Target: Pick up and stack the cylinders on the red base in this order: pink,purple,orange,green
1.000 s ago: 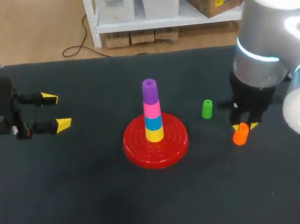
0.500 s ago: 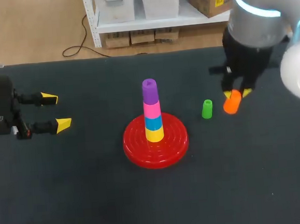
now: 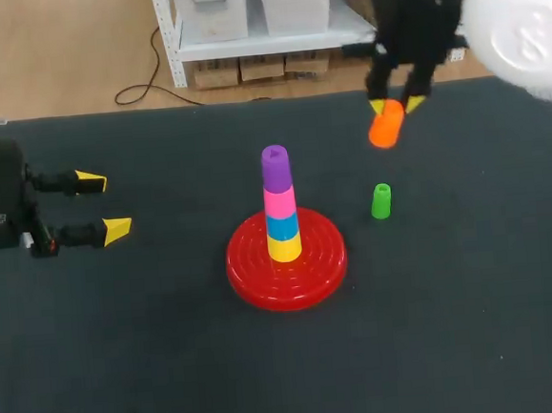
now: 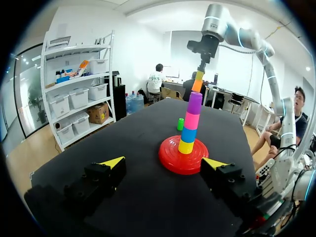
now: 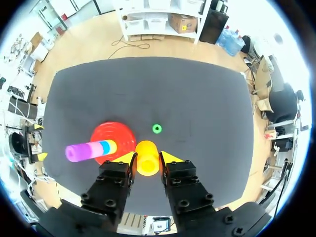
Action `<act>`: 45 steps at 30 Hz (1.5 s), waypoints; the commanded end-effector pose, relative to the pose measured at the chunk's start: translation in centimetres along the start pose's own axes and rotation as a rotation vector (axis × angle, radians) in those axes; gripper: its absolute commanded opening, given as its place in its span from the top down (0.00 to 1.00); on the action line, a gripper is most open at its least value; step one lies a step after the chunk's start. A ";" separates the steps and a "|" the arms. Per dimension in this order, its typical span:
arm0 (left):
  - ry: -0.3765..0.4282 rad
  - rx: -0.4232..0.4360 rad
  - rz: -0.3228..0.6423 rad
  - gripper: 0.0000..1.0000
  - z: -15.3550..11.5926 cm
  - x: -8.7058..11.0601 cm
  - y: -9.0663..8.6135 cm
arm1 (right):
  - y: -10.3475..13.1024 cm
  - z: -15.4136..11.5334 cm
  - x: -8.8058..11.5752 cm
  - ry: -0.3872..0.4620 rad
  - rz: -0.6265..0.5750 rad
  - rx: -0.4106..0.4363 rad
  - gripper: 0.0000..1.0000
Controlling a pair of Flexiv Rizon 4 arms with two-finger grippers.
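The red base holds a stack of yellow, blue, pink and purple cylinders, the purple cylinder on top. High above the table my right gripper is shut on the orange cylinder, up and to the right of the stack. Through the right wrist view the orange cylinder sits between the fingers of the right gripper, with the base and stack far below. The green cylinder stands upright on the table right of the base. My left gripper stands open at the left, nothing in it.
The dark table has bare room in front of the base and on its left side. The left gripper points across the table at the base.
My right gripper has lifted the orange cylinder off the table and carried it up and to the left, past the green cylinder. The left arm has not moved.
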State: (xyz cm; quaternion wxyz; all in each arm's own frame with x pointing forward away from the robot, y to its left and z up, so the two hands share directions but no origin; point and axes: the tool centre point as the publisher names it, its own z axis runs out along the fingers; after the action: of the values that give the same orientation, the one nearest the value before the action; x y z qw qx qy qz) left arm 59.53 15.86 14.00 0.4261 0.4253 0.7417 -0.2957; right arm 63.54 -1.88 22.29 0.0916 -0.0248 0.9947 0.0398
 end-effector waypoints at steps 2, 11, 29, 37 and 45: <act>-0.009 -0.006 0.004 0.00 0.2 0.2 0.0 | 2.9 -1.2 -1.2 0.026 -0.018 0.004 1.00; -0.009 -0.006 0.004 0.00 0.2 0.2 0.0 | 7.5 -1.7 -0.7 0.026 -0.089 -0.009 1.00; -0.009 -0.006 0.004 0.00 0.2 0.2 0.0 | 11.5 -1.8 0.3 0.031 -0.158 0.011 1.00; -0.009 -0.006 0.004 0.00 0.2 0.2 0.0 | 12.7 -1.4 0.3 0.040 -0.164 0.013 1.00; -0.009 -0.006 0.004 0.00 0.2 0.2 0.0 | 13.3 -0.8 0.7 0.050 -0.172 0.018 1.00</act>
State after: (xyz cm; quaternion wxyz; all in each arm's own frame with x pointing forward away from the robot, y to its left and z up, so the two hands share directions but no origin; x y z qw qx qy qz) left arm 59.53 15.86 14.00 0.4261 0.4253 0.7417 -0.2957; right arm 61.88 11.08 24.01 0.0702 -0.1106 0.9911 0.0239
